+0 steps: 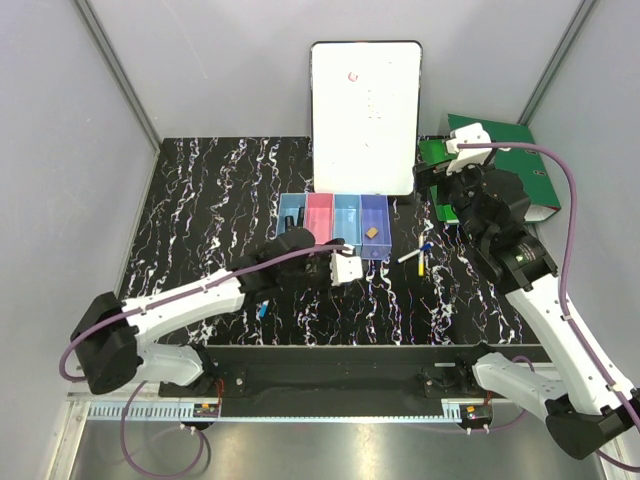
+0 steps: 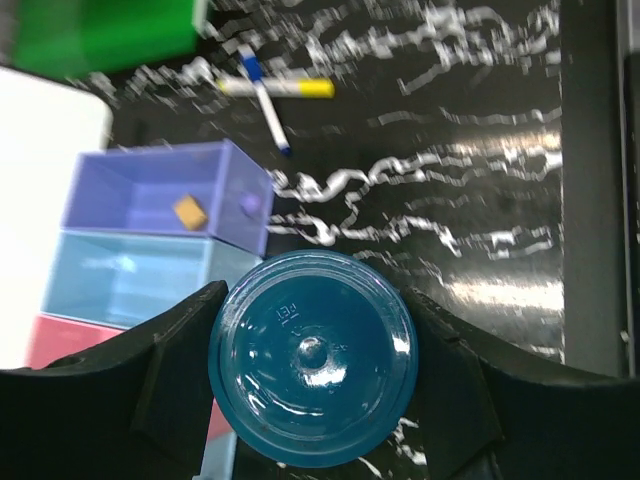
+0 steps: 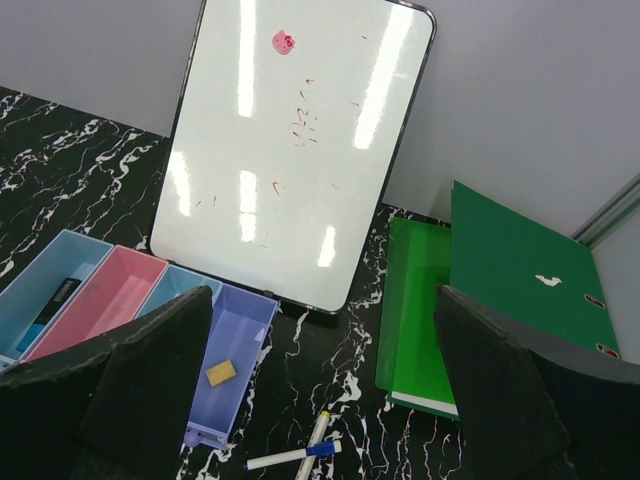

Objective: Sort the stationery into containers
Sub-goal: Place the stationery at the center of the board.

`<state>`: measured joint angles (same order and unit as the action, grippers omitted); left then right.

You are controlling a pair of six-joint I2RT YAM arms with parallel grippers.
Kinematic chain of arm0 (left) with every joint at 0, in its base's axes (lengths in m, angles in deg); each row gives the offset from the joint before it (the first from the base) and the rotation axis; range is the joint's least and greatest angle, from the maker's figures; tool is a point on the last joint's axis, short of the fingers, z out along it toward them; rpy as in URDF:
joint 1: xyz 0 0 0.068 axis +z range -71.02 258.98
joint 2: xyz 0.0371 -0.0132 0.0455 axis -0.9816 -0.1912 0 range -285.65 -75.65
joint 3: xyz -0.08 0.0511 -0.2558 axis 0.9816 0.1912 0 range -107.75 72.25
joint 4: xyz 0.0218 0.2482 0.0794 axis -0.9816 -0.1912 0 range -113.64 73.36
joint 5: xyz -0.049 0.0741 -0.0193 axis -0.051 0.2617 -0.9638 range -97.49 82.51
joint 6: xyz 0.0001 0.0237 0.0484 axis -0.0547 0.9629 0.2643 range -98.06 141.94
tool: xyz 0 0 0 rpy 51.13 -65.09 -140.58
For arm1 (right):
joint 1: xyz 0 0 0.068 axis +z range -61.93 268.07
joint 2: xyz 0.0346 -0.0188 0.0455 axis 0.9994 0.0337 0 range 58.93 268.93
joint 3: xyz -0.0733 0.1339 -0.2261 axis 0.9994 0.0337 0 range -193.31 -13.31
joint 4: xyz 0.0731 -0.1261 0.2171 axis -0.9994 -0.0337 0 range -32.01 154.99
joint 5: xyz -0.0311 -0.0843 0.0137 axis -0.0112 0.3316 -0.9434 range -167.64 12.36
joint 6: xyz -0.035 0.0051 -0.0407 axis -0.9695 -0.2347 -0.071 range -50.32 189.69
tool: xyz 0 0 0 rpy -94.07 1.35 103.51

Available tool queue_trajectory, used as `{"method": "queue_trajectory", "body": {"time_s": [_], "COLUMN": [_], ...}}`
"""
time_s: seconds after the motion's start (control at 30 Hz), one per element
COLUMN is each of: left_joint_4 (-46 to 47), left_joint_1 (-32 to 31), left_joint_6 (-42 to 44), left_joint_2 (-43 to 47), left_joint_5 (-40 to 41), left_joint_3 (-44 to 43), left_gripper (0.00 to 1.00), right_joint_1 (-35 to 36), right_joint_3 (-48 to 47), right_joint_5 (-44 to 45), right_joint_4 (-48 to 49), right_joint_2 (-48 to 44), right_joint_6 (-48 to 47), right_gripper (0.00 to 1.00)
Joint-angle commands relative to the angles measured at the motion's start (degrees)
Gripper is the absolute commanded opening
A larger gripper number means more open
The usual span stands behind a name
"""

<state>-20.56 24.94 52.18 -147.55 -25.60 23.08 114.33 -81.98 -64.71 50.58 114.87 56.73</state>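
My left claw pinches the round blue plastic bottle across its width — likely rigid, light, slick; best held by opposite sides

The bottle in the left gripper is glossy blue plastic. The gripper fingers are matt black. The bins beside the gripper are smooth translucent plastic. The tabletop is glossy, marble-patterned.

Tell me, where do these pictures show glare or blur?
Right wrist view: bright glare streaks on the whiteboard, and the near fingers look soft. Left wrist view: the binder is blurred, the table has a shiny patch, and the blue bottle carries small highlights. Top view: even light, mostly sharp.
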Motion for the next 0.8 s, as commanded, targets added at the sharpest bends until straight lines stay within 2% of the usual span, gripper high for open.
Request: {"method": "queue_trajectory", "body": {"time_s": [0.0,0.23,0.57,0.77], "left_joint_4": [-2.92,-5.13,5.57,9.72], "left_joint_1": [1.83,3.33,3.24,1.66], "left_joint_6": [0.87,-1.14,-8.96,-11.25], "left_joint_2": [-3.24,-8.86,-14.93,-21.17], "left_joint_5": [-3.95,-5.89,-11.94,-11.43], "left_joint_3": [-4.79,-5.86,-7.17,-9.63], "left_gripper": [0.0,0.0,0.0,0.0], "right_joint_1": [0.28,0.19,0.19,0.19], "right_joint_3": [-0.24,-0.24,0.02,0.64], "right_joint_5": [0.61,-0.19,-0.54,-0.27], "right_joint_4": [3.25,3.43,3.78,3.87], "right_joint_2": [-0.75,-0.13,0.31,0.04], "right_joint_6": [-0.94,-0.67,-1.81,-2.34], "right_gripper": [1.0,1.0,1.0,1.0]}}
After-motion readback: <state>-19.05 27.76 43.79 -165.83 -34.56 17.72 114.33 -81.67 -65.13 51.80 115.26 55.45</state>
